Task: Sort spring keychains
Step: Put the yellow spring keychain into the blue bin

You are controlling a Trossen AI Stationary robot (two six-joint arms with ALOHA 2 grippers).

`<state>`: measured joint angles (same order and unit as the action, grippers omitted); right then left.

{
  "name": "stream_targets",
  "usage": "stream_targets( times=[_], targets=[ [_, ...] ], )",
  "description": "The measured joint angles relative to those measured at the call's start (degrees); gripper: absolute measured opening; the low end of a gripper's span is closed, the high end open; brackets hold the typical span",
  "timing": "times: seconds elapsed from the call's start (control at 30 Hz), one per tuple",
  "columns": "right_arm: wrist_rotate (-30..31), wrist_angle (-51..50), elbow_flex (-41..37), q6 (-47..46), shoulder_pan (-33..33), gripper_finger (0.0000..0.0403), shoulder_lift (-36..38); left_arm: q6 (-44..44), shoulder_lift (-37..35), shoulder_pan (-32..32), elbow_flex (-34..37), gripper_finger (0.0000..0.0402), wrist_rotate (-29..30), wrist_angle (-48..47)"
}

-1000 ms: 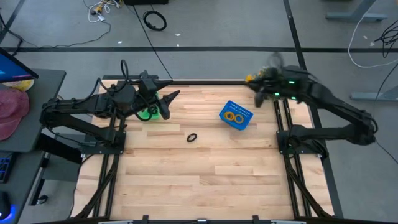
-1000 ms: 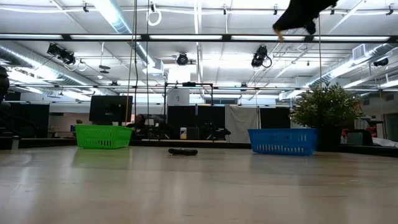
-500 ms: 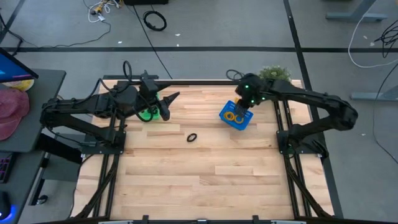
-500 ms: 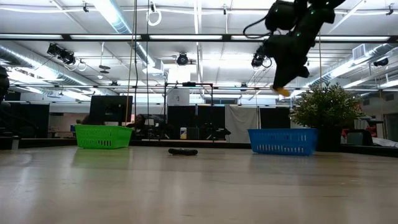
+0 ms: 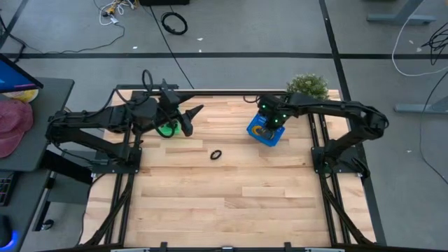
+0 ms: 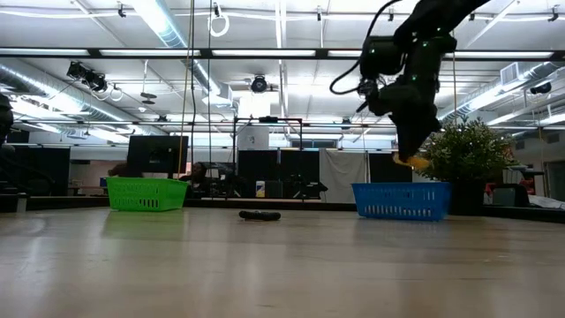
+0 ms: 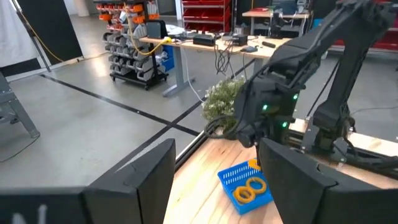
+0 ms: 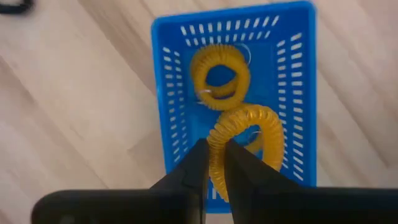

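My right gripper [image 5: 268,124] points down over the blue basket [image 5: 274,136] and is shut on an orange spring keychain [image 8: 249,137], which shows small below the fingers in the low view [image 6: 412,162]. Two more orange keychains lie inside that basket. A black spring keychain [image 5: 216,154] lies flat on the wooden table between the two baskets. My left gripper [image 5: 190,119] waits open and nearly level, above the green basket [image 5: 166,128]. My right gripper pinches one spot on the orange ring's coil [image 8: 216,152] between its two fingers. The fingers come from above, pointing steeply down. The rest of the ring sticks out past the fingertips, clear above the blue basket's rim [image 6: 402,185].
A potted plant [image 5: 308,85] stands at the table's far right corner, just behind the blue basket. The metal frame rails [image 5: 318,150] run along both sides. Bare wood fills the near half of the table [image 5: 224,203].
My right gripper has come down from high over the far right corner, moving toward the table's left and near edges until it is over the blue basket. It has tipped from nearly level to pointing steeply down, and has carried the orange keychain with it.
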<state>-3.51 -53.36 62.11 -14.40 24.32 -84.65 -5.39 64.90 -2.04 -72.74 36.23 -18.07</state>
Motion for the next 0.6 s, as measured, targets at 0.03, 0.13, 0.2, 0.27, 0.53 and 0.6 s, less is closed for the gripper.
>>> stream_targets(
  times=[0.03, 0.13, 0.2, 0.27, 0.53, 0.6],
  targets=[
    [0.0, 0.0, 0.0, 0.2, 0.0, 0.0043, -0.8, 0.0, 0.1, 0.0, 0.0, 0.0236, 0.0, 0.0],
    [0.0, 0.3, 0.0, 1.0, -0.1, 0.0043, -2.5, -0.1, 0.8, 0.0, 0.0, 0.0236, 0.2, 0.2],
    [0.0, 1.2, 0.0, 1.4, -0.1, 0.0043, -3.4, -0.1, 1.0, 0.0, 0.0, 0.0236, 0.1, -0.3],
    [0.0, 1.3, 0.0, 1.6, 0.0, 0.0043, -4.2, -0.4, 1.5, 0.0, -0.1, 0.0236, 0.2, 0.4],
    [0.0, 2.6, -2.2, 2.7, 0.3, 0.0043, -6.8, -0.4, 1.6, 0.0, 0.0, 0.0236, 0.2, 0.2],
    [0.0, 3.6, -3.6, 2.2, 0.3, 0.0043, -6.9, -0.4, 1.6, 0.0, 0.0, 0.0236, 0.2, 0.2]
  ],
)
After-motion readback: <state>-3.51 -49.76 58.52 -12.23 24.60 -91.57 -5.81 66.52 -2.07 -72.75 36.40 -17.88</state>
